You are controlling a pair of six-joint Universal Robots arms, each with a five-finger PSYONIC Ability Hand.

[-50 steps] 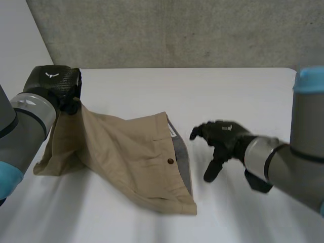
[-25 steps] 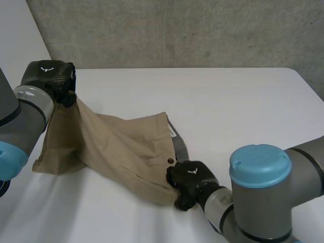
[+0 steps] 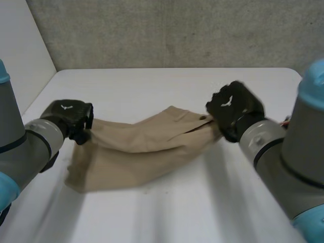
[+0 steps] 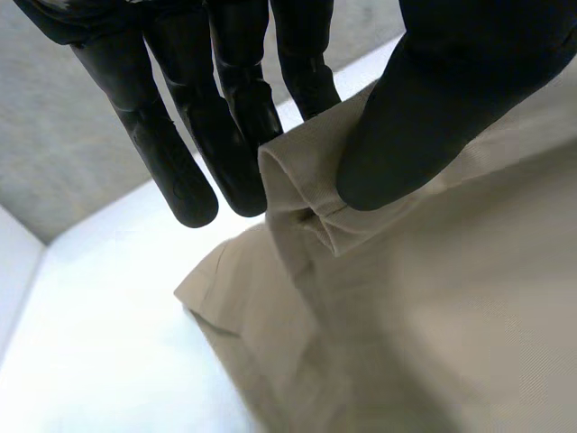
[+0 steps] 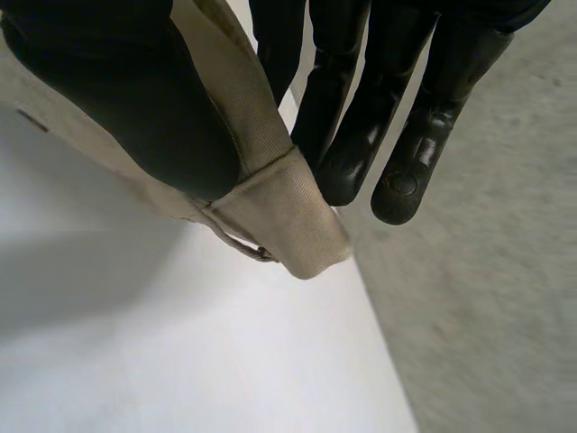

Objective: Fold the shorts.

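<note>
The tan shorts (image 3: 147,147) hang stretched between the two arms, above the white counter (image 3: 167,212). The lower part of the shorts sags down and lies on the counter toward the left arm's side.

The left robot hand (image 3: 68,114) is clamped on one end of the shorts. In the left wrist view, the thumb of this robot hand (image 4: 451,90) presses a folded, stitched hem of the cloth (image 4: 315,198) against the straight fingers (image 4: 230,135), and the rest of the fabric falls away below the palm.

The right robot hand (image 3: 233,106) is clamped on the opposite end, where a dark button (image 3: 202,118) shows on the cloth just beside it. In the right wrist view, its thumb (image 5: 135,99) pins a thick doubled band of the shorts (image 5: 279,212) (it looks like the waistband, though I can't tell for certain) against the fingers (image 5: 356,135), and the band's end pokes out past the thumb tip.

Between the two grips the upper edge of the shorts runs in a shallow arch, raised at the right end. A grey wall (image 3: 177,30) stands behind the counter.
</note>
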